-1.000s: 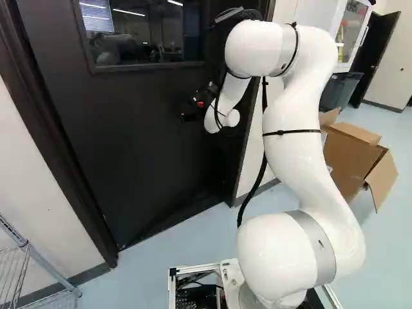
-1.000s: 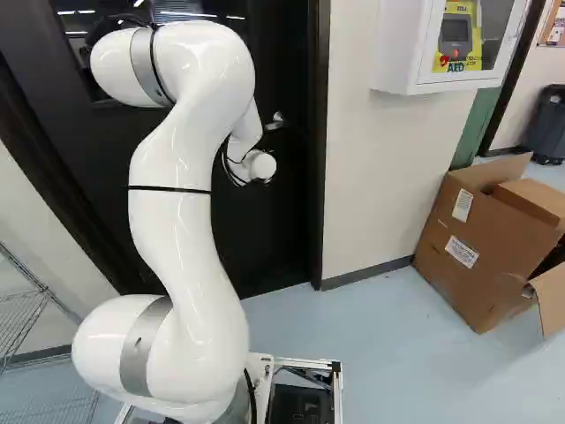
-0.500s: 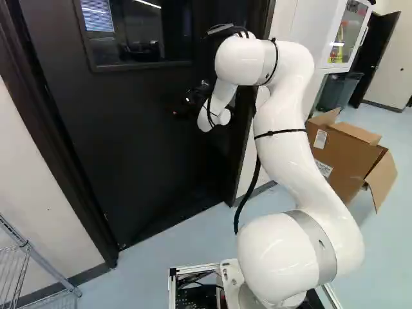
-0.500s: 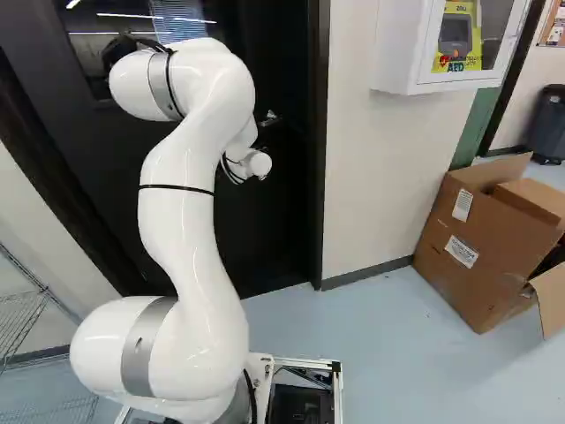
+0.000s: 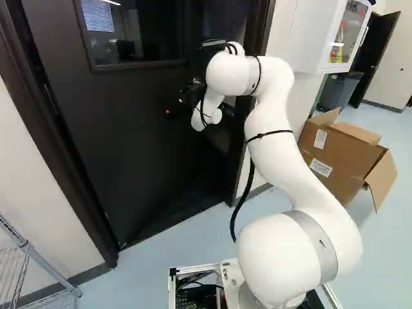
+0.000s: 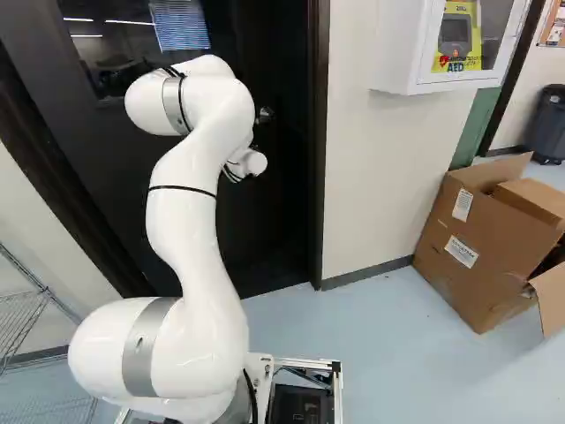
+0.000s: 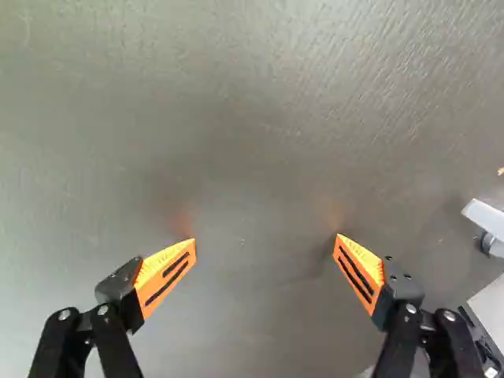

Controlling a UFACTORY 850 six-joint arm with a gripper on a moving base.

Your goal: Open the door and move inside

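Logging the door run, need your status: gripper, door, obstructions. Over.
Gripper open, empty, facing door; can't tell if ajar. Handle beside fingers, ungripped. Cardboard box clear of doorway.

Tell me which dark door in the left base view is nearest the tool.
The windowed door, right ahead of the tool; the other door stands far off, behind the grey bin.

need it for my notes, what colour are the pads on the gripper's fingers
The pads are orange with black slots, best seen in the wrist view.
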